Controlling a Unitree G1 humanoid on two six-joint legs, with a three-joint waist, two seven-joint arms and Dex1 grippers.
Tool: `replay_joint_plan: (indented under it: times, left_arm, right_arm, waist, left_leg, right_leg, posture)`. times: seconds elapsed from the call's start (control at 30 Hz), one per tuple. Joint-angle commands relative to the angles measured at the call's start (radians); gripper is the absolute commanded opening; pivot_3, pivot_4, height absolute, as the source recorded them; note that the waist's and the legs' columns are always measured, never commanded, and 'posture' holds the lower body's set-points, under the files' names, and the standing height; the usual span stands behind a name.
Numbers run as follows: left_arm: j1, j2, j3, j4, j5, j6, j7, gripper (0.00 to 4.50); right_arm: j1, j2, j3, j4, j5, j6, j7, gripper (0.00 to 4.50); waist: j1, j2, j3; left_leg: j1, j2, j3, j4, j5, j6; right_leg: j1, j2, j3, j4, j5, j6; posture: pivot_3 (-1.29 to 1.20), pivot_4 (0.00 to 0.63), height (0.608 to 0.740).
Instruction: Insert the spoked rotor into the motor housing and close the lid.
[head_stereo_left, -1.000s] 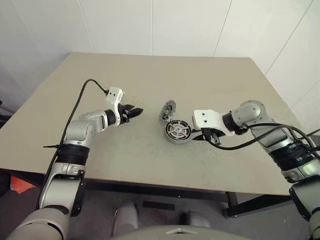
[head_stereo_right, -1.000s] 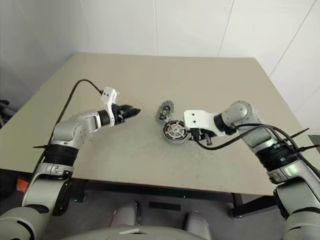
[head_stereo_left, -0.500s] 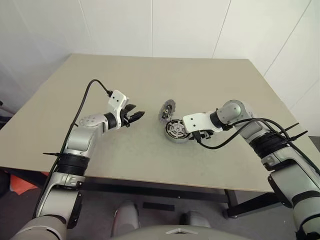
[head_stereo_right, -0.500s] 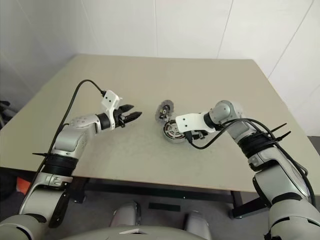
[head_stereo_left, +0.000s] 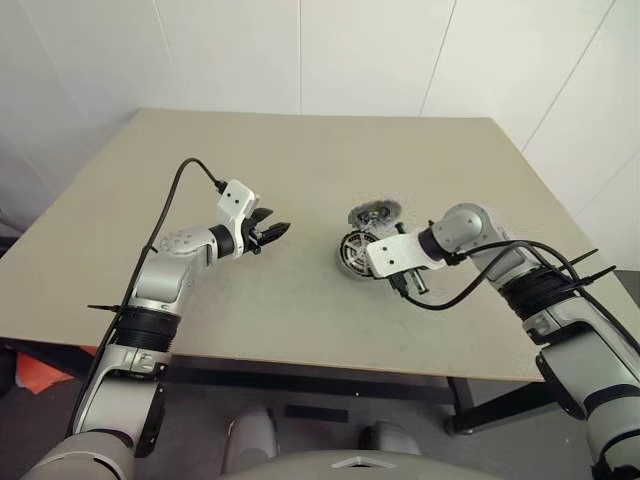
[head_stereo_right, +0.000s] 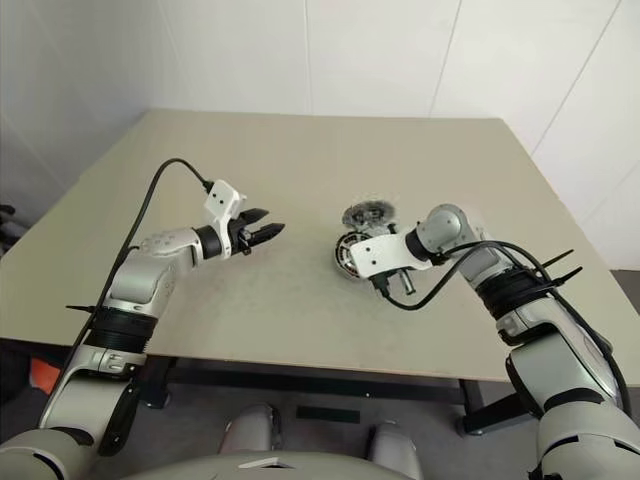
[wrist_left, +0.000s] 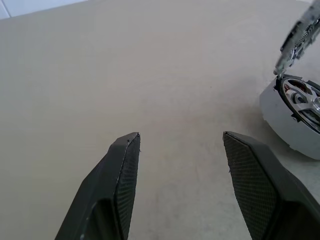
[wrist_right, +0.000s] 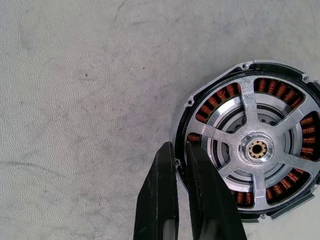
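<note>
two arms: both reach in over the table (head_stereo_left: 200, 330)
left gripper (head_stereo_left: 277, 233): level, fingers apart, empty
right gripper (wrist_right: 181, 156): angled down, pinching motor housing (wrist_right: 247, 150) rim
spoked rotor (wrist_right: 255, 149): seated inside housing
lid (head_stereo_left: 375, 213): tilted just behind housing

A plain beige table (head_stereo_left: 300, 160) with a matte, faintly scuffed top carries the parts. The motor housing (head_stereo_left: 357, 250) lies flat on it right of centre, the spoked rotor (wrist_right: 252, 150) seated inside over the copper windings. Just behind the housing, the lid (head_stereo_left: 375, 214) stands tilted on edge
</note>
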Motion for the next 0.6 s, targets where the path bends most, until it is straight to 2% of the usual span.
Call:
replay_joint_plan:
  times: [0.03, 0.2, 0.33, 0.5, 0.6]
  left_arm:
    - [-0.026, -0.003, 0.006, -0.010, 0.007, -0.020, 0.000, 2.78]
    - [-0.017, -0.015, 0.005, -0.016, 0.013, -0.017, 0.010, 2.78]
    - [0.000, -0.020, 0.009, -0.022, 0.012, -0.013, 0.022, 2.78]
    - [0.025, -0.027, 0.013, -0.029, 0.014, -0.009, 0.045, 2.78]
    - [0.052, -0.028, 0.020, -0.051, 0.012, -0.001, 0.063, 2.78]
  right_arm:
    - [0.006, 0.015, 0.010, 0.027, -0.046, -0.025, -0.044, 0.01]
    - [0.020, 0.007, 0.004, 0.018, -0.023, -0.018, -0.002, 0.01]
    - [0.022, 0.043, -0.055, -0.012, -0.005, 0.081, -0.081, 0.01]
    - [0.018, 0.106, -0.183, -0.184, 0.163, 0.532, -0.050, 0.01]
    - [-0.007, 0.091, -0.240, -0.291, 0.248, 0.802, -0.024, 0.01]
  waist:
    - [-0.005, 0.000, 0.000]
    - [-0.008, 0.000, 0.000]
    - [-0.008, -0.001, 0.000]
    - [-0.021, 0.000, 0.000]
    - [-0.015, 0.002, 0.001]
  left_leg:
    - [0.000, 0.000, 0.000, 0.000, 0.000, 0.000]
    - [0.002, 0.000, 0.000, 0.000, 0.000, 0.000]
    - [0.002, 0.000, 0.000, 0.000, 0.000, 0.000]
    - [0.001, 0.000, 0.000, 0.000, 0.000, 0.000]
    - [-0.003, 0.000, 0.000, 0.000, 0.001, -0.001]
  right_leg:
    - [0.000, 0.000, 0.000, 0.000, 0.000, 0.000]
    - [0.000, 0.000, 0.000, 0.000, 0.000, 0.000]
    - [0.001, 0.000, 0.000, 0.000, 0.000, 0.000]
    - [-0.003, 0.001, 0.000, 0.003, 0.001, -0.002]
    - [-0.007, 0.001, 0.000, 0.004, 0.002, -0.003]
  posture:
    - [0.00, 0.000, 0.740]
    - [0.00, 0.000, 0.740]
    - [0.00, 0.000, 0.740]
    - [0.00, 0.000, 0.740]
    - [0.00, 0.000, 0.740]
